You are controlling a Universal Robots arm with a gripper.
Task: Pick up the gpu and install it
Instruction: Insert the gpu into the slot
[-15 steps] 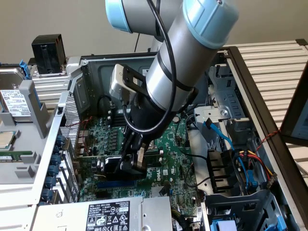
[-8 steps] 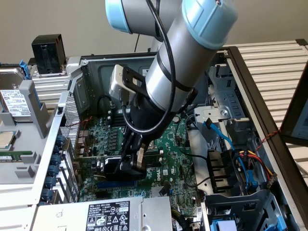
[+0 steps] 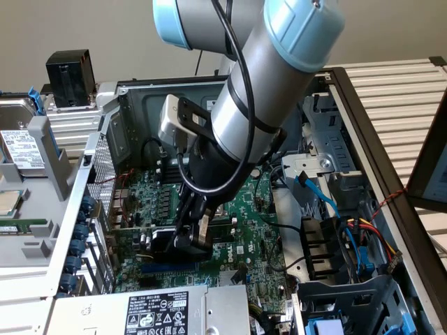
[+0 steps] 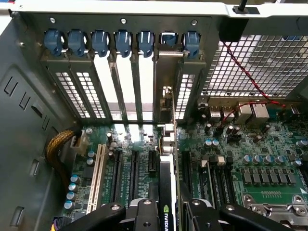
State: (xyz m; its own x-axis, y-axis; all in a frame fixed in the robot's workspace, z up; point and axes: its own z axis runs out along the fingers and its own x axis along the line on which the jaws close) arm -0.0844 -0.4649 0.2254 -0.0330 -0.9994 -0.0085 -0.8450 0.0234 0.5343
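Note:
The gpu stands on edge over the green motherboard inside the open computer case, near the rear wall at the exterior view's left. My gripper reaches down into the case and is shut on the card. In the wrist view the gpu runs edge-on between my two black fingers, with a logo on its black cooler. Its metal bracket lies against the rear slot openings. The card's lower edge sits in line with a black expansion slot; how deep it sits I cannot tell.
Blue retention clips line the rear slots. A power supply lies at the near side. Blue data cables and a drive cage crowd the exterior view's right. A red wire crosses the rear grille. Hard drives sit outside the case.

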